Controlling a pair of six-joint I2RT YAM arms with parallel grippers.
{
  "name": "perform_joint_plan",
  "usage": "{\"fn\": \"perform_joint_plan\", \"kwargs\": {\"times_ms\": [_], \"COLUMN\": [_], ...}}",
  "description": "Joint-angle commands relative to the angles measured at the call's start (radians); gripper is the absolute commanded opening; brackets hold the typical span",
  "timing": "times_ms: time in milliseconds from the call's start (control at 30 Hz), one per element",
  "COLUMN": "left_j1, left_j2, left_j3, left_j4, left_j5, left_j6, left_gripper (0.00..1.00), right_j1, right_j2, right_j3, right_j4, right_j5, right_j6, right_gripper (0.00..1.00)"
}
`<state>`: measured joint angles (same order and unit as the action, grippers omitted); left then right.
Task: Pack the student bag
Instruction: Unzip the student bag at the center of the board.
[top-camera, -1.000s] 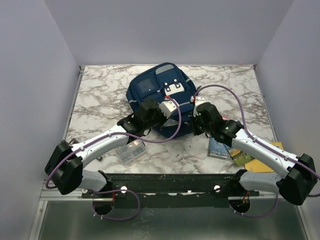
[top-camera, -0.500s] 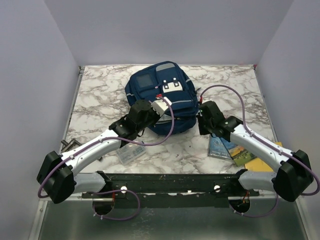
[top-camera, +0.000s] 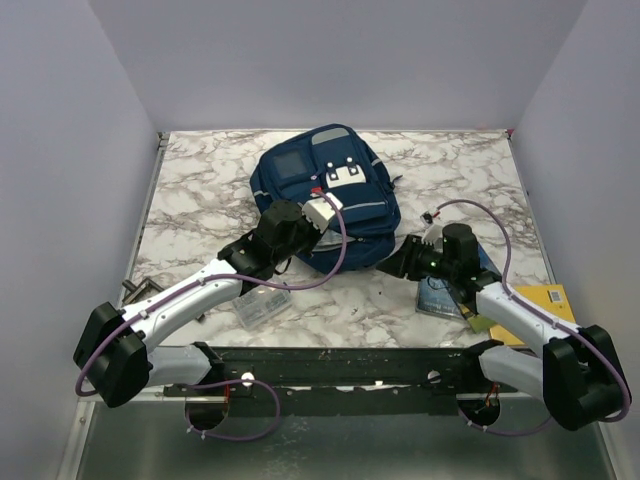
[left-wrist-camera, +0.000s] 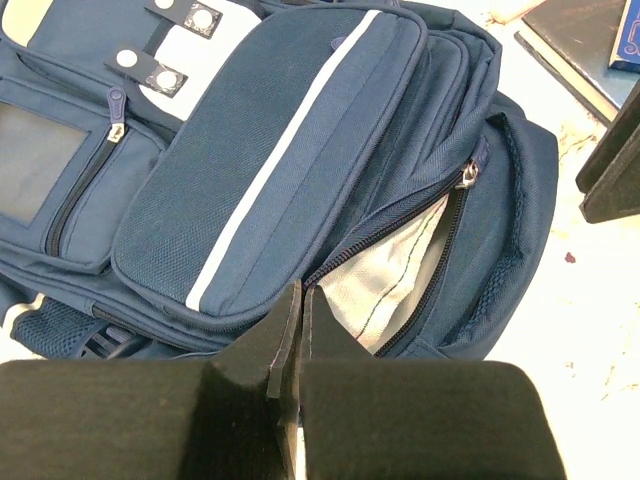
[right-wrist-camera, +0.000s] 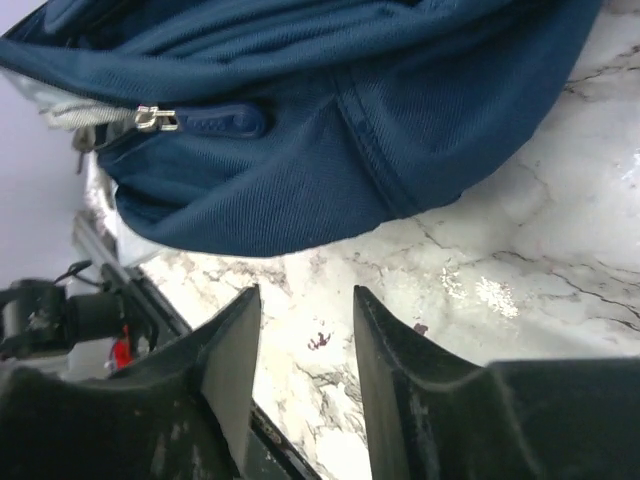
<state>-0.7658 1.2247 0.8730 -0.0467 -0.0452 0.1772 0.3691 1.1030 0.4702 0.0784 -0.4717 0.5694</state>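
Observation:
The student bag (top-camera: 325, 185), navy blue with grey stripes, lies flat at the middle of the marble table (top-camera: 200, 190). Its main zip (left-wrist-camera: 455, 215) stands part open and pale lining shows inside. My left gripper (top-camera: 308, 232) rests on the bag's near left side; in the left wrist view it (left-wrist-camera: 300, 298) is shut, its tips at the near end of the open zip, and no fabric shows between them. My right gripper (top-camera: 404, 263) is open beside the bag's near right corner. In the right wrist view it (right-wrist-camera: 305, 300) hangs over bare marble just below the bag (right-wrist-camera: 300, 120), holding nothing.
A small clear plastic box (top-camera: 262, 303) lies under the left arm. Books (top-camera: 445, 295) and a yellow-covered one (top-camera: 535, 305) lie at the near right, under the right arm. A zip pull (right-wrist-camera: 150, 118) hangs at the bag's edge. Grey walls enclose the table.
The right gripper has opened and drawn back from the bag toward the near right. The bag is still in about the same place. The left gripper stays shut on the bag's near side.

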Motion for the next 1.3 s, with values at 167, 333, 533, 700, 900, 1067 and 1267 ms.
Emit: {"fn": "perform_joint_plan", "kwargs": {"times_ms": [167,333,533,700,900,1067,1267], "left_j1": [0.003,0.003,0.003,0.003,0.003,0.003,0.003], "left_j2": [-0.038,-0.028,-0.026,-0.034,-0.039,-0.037,-0.035], "left_j3": [0.021,0.027,0.033,0.033,0.032,0.037,0.043], "left_j4": [0.08,0.078,0.073,0.071,0.071,0.068,0.067], "left_j5": [0.044,0.084,0.096,0.116,0.136,0.149,0.18], "left_j6": [-0.039,-0.044,-0.048,-0.057,-0.062,-0.068,-0.083], "left_gripper": [0.0,0.0,0.0,0.0,0.0,0.0,0.0], "right_j1": [-0.055,-0.055,-0.056,-0.057,-0.058,-0.059,-0.06], "right_j2": [0.057,0.06,0.037,0.091,0.2,0.211,0.254], "right_j3": [-0.071,-0.025,0.051,0.118,0.137,0.103,0.07], "right_j4": [0.398,0.375,0.185,0.163,0.207,0.243,0.367], "right_j5": [-0.343,-0.311,-0.118,-0.101,-0.137,-0.141,-0.201], "right_j6": [0.136,0.106,0.002,-0.021,-0.017,0.0,0.058], "right_gripper": [0.51,0.52,0.54,0.58,0.6,0.64,0.7]}}
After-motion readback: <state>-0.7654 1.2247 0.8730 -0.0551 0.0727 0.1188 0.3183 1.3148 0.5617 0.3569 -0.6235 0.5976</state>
